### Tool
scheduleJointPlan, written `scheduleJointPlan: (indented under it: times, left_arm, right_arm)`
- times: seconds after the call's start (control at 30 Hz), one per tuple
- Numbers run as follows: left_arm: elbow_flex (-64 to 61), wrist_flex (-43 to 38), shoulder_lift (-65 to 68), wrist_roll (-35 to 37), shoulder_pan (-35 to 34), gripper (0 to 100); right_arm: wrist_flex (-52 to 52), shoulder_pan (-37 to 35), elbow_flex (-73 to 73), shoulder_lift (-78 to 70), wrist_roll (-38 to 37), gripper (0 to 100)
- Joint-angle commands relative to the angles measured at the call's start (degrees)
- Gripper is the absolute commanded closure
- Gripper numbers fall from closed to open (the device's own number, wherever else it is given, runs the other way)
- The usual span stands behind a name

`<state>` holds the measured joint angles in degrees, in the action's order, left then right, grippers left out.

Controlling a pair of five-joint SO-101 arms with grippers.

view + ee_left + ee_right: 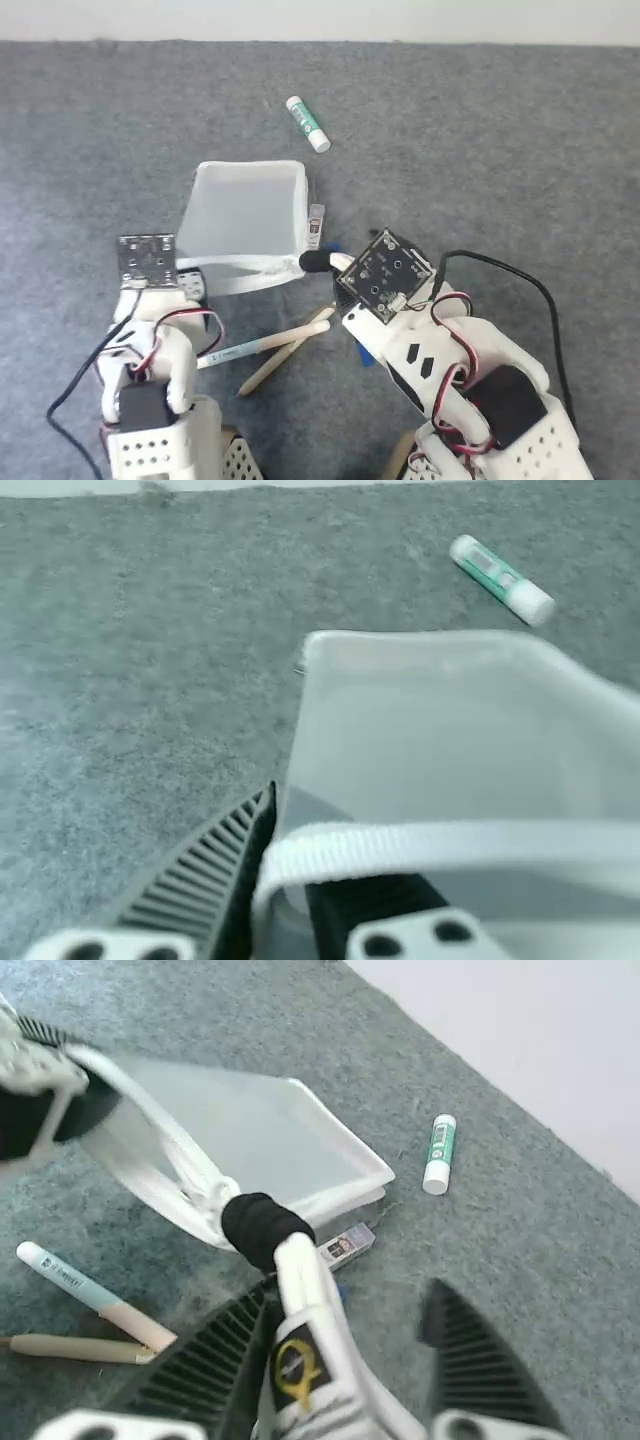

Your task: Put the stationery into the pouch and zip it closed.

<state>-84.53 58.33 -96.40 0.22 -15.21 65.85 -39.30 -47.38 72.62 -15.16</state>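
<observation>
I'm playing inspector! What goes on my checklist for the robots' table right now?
Surface: grey carpet, flat.
Job's things: pouch looks open; glue stick lies apart beyond it; white strap with black sleeve at its mouth; pen and pencil lie crossed on the carpet; small grey item beside the pouch.
Clutter: nothing seen.
Grippers: left gripper shut on the pouch's edge; right gripper open, pouch's strap between its fingers.
Cables: black cable loops on the carpet; red wires on left arm and right arm.
Surroundings: white wall.
</observation>
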Motion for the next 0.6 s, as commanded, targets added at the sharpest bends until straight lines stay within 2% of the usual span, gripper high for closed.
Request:
scheduleJointPlan:
  times: [0.0, 0.23, 0.57]
  left_arm:
    - [5.67, 2.46, -1.14, -0.18, -2.81, 99]
    - [6.73, 3.16, -1.14, 1.41, -5.89, 99]
    - [7.87, 3.25, -1.14, 3.78, -9.85, 99]
  right_arm:
    - [1.27, 0.75, 0.70, 1.71, -1.58, 70.5]
    - [0.04, 8.22, 0.79, 1.27, -1.49, 70.5]
    - [-3.03, 10.07, 0.70, -1.71, -1.14, 70.5]
